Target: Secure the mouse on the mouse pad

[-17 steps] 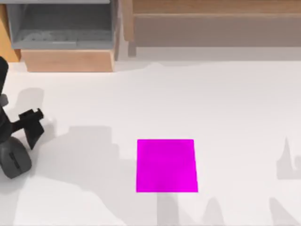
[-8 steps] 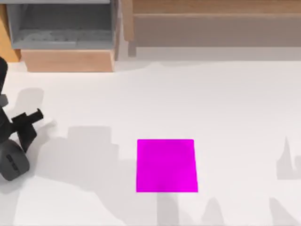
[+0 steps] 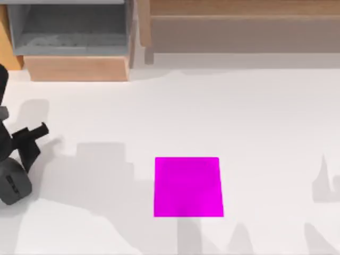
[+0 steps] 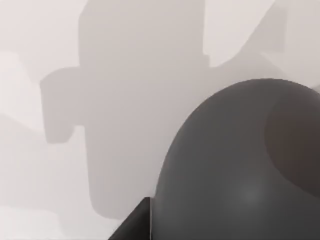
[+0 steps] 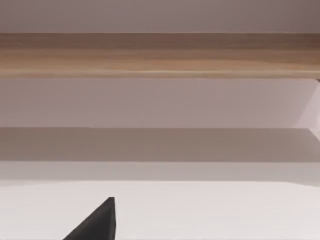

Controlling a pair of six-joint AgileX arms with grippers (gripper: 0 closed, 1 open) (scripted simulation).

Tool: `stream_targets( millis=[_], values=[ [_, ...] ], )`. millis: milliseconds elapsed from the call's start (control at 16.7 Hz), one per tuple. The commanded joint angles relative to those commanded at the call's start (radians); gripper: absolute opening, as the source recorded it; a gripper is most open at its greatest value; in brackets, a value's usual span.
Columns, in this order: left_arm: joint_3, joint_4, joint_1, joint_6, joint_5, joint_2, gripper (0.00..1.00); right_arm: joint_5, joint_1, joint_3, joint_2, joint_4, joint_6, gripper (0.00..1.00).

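Top view gives you the mouse (image 3: 13,183) at the worktop's (image 3: 212,117) far nine o'clock edge, lying flat and well apart from the magenta mouse pad (image 3: 188,186), which sits bare near six o'clock. Your left gripper (image 3: 24,154) hangs right over the mouse's twelve o'clock end, touching or nearly so; you cannot tell whether its fingers have closed. Left wrist view shows you the mouse's dark grey dome (image 4: 240,170) close up. A wooden cabinet (image 3: 77,42) stands at eleven o'clock.

Wooden furniture (image 3: 234,24) behind white table (image 3: 212,111).
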Motion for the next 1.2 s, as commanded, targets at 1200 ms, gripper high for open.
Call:
stream_targets(
  millis=[1200],
  values=[
    [0.255, -0.409, -0.022, 0.082, 0.006, -0.14, 0.0, 0.0, 0.0, 0.0, 0.0, 0.0, 0.0, 1.0]
  ],
)
